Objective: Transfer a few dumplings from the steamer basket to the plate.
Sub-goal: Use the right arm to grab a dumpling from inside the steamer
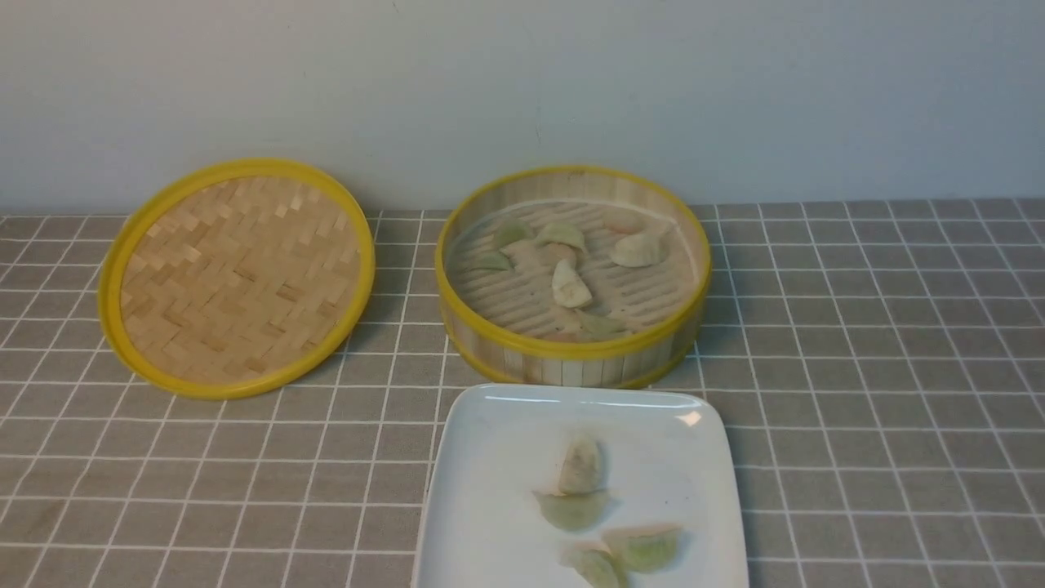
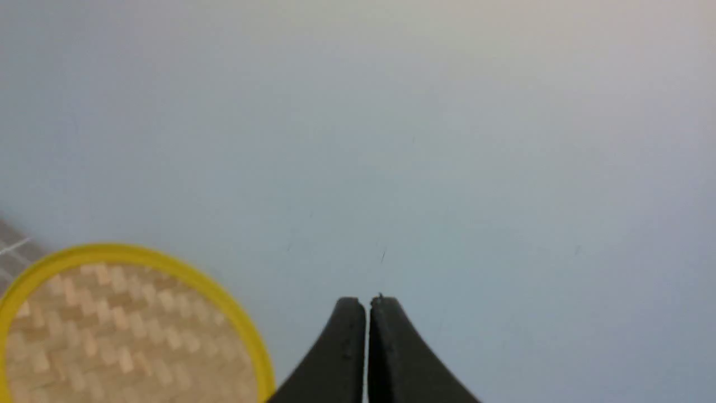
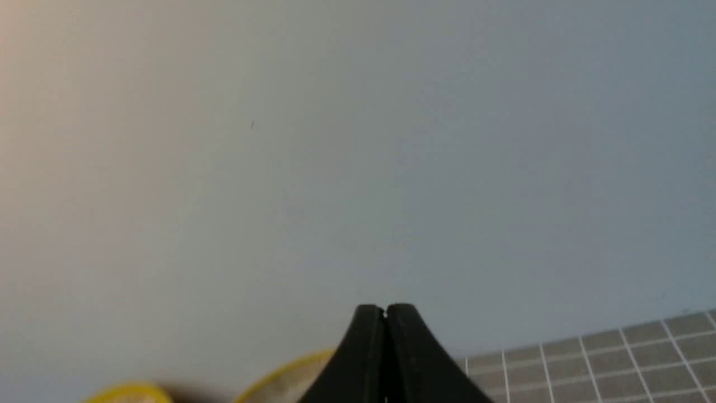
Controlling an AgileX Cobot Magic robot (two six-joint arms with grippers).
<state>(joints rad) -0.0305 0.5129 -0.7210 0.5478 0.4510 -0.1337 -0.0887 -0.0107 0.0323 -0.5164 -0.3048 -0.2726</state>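
A flat round lid of woven bamboo with a yellow rim (image 1: 237, 278) sits at the left of the grey surface with its white grid lines (image 1: 882, 367). It is tilted, its far edge propped against the plain pale grey-blue wall (image 1: 522, 82) behind.

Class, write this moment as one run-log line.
plate: four dumplings | basket: open, dumplings inside | lid: beside basket | left gripper: shut, empty | right gripper: shut, empty

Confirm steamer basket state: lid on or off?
Off. The steamer basket stands open, with dumplings visible on its slatted floor. The woven lid sits apart from it, on the robot's left side.
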